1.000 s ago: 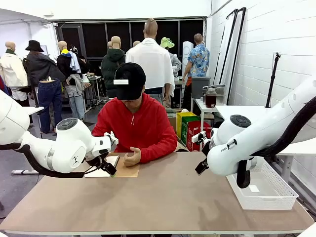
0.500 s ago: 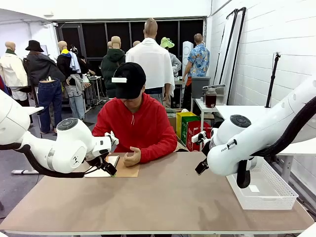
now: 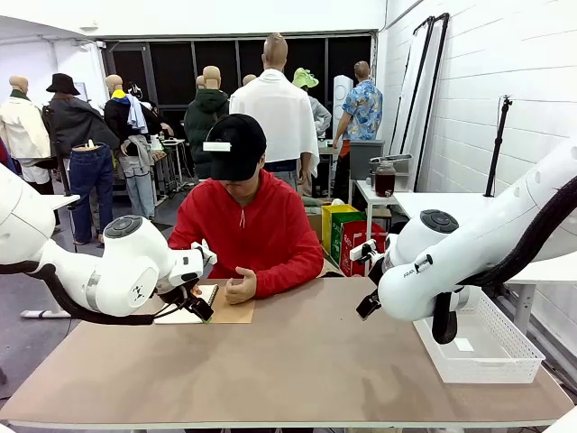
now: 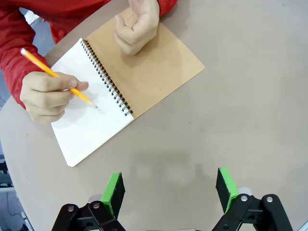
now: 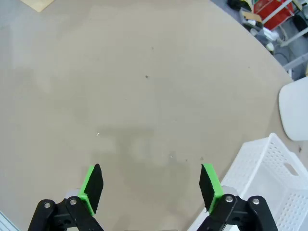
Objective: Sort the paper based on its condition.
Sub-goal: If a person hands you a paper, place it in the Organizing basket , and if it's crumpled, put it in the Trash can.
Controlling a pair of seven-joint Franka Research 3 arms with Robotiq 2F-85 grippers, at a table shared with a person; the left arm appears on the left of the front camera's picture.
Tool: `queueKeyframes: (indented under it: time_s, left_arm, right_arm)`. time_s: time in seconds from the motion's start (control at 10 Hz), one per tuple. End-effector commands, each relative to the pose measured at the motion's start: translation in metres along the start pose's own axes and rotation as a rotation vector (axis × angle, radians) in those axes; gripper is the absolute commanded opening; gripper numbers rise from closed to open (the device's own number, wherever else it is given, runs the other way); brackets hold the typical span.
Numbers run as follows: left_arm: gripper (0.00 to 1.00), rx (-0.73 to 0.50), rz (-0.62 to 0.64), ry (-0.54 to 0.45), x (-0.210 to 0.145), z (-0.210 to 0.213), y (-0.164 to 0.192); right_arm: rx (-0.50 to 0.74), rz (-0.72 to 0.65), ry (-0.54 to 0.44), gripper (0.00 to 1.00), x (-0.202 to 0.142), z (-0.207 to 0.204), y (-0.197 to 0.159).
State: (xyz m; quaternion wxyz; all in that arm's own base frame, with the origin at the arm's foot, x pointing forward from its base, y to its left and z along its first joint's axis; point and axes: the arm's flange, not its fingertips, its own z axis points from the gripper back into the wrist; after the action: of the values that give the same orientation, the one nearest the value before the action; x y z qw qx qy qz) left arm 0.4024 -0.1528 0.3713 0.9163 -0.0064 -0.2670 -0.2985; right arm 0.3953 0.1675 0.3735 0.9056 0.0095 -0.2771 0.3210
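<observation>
The paper, as loose sheets, is out of view. A spiral notebook (image 4: 154,72) with a brown cover lies open at the table's far left edge. A person in a red top holds a yellow pencil (image 4: 57,77) to its white page (image 4: 91,130), the other hand (image 4: 137,24) resting loosely curled on the cover. My left gripper (image 4: 168,185) hovers open over bare table just short of the notebook, nothing between its green pads; in the front view the left gripper (image 3: 196,305) sits beside the notebook. My right gripper (image 5: 151,185) hangs open above bare table, holding nothing.
A white perforated basket (image 3: 478,347) stands at the table's right side, and its corner (image 5: 250,178) lies close to my right gripper. The brown tabletop (image 3: 297,361) stretches bare between the arms. The person sits at the far edge.
</observation>
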Motion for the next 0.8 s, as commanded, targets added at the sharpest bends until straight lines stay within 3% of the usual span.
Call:
queueKeyframes:
  time_s: [0.0,0.7]
  left_arm:
    - [1.00,0.000,0.005,0.000,-0.0005,0.0001,0.0019]
    - [1.00,0.000,0.005,0.000,-0.0005,0.0001,0.0019]
  right_arm:
    - [0.000,-0.001,0.000,1.00,0.0000,0.0000,-0.0001]
    - [0.000,-0.001,0.000,1.00,0.0000,0.0000,-0.0001]
